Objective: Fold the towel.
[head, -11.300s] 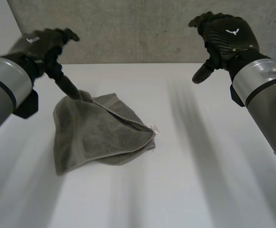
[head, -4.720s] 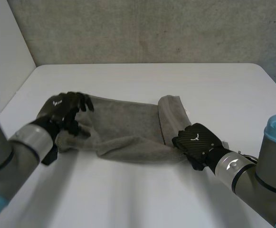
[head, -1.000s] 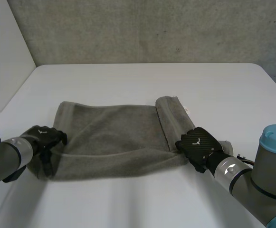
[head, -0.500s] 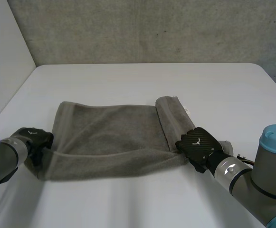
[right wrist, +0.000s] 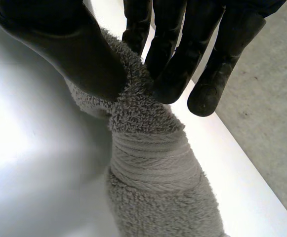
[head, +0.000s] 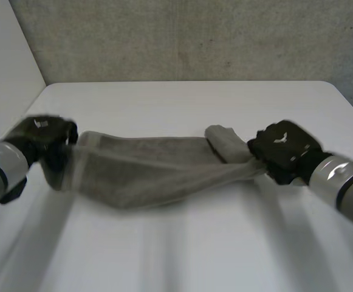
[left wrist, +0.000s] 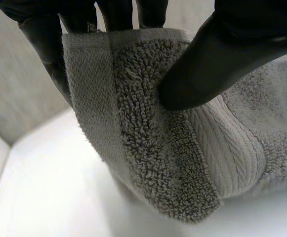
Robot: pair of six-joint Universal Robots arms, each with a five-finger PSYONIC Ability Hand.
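Note:
The grey towel hangs stretched between my two hands above the white table, sagging in its middle. My left hand holds its left end; in the left wrist view the thumb presses the towel's hemmed corner against the fingers. My right hand holds the right end, where a loose fold sticks up beside it. The right wrist view has the thumb and fingers pinching a bunched bit of towel.
A grey wall runs along the table's far edge. White table stretches all round the towel, with its left edge close to my left hand.
My left hand has closed on the towel's left corner. Both hands have risen and moved away from me, lifting the towel's near edge off the table, so it now hangs between them.

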